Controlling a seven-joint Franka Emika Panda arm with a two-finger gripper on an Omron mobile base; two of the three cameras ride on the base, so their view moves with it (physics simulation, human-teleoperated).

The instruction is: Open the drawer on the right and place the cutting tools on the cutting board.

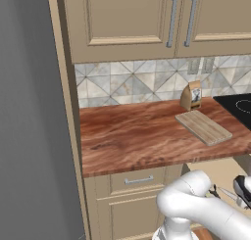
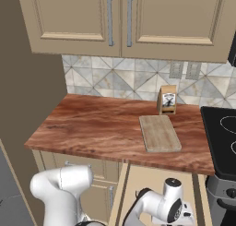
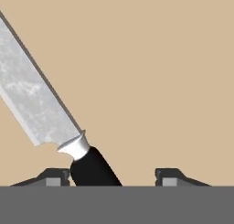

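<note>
While the hand is hovering low in the open drawer (image 2: 152, 179), the knife (image 3: 55, 122) is lying on its floor, handle just inside one of the fingers (image 3: 55, 176), which are standing apart, not touching it.

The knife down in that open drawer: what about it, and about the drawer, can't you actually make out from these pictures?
- Knife, hand view: the blade tip runs off the left edge, and the handle end drops behind the bottom band.
- Grip, hand view: the fingers straddle the handle, but contact cannot be made out.
- Drawer, right base view: the arm covers most of its inside.
- Other knives: too small to count in the left base view.
</note>
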